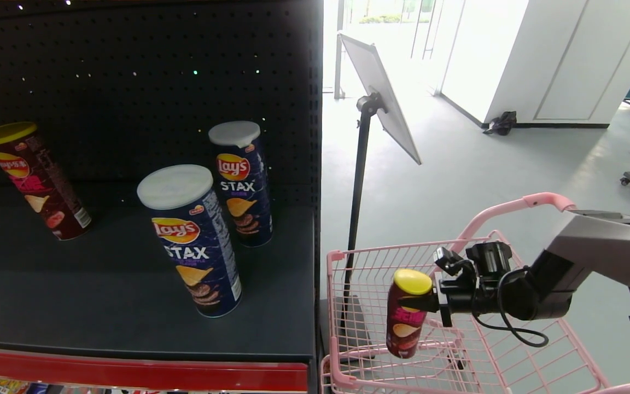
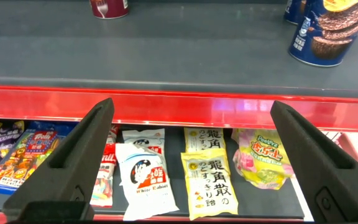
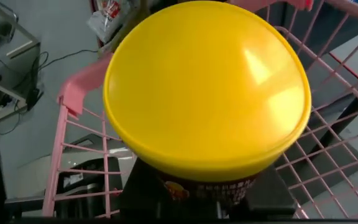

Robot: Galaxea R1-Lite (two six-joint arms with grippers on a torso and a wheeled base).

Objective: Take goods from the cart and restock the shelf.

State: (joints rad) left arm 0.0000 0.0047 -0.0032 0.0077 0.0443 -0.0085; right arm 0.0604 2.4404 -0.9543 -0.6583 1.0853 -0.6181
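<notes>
My right gripper [image 1: 423, 302] is shut on a dark red chip can with a yellow lid [image 1: 406, 314], holding it upright above the pink cart [image 1: 460, 334], right of the shelf. The yellow lid [image 3: 207, 84] sits close under the right wrist camera. On the dark shelf board [image 1: 101, 295] stand two blue chip cans with white lids [image 1: 192, 241] [image 1: 241, 183] and, at the left, a dark red can with a yellow lid [image 1: 36, 180]. My left gripper [image 2: 194, 165] is open in front of the shelf's red edge [image 2: 179, 106], below the board, with nothing between its fingers.
Below the red edge lies a lower shelf with several snack bags [image 2: 213, 180]. A black stand with a tilted white board [image 1: 378, 93] rises behind the cart. The shelf board has free room at the front left.
</notes>
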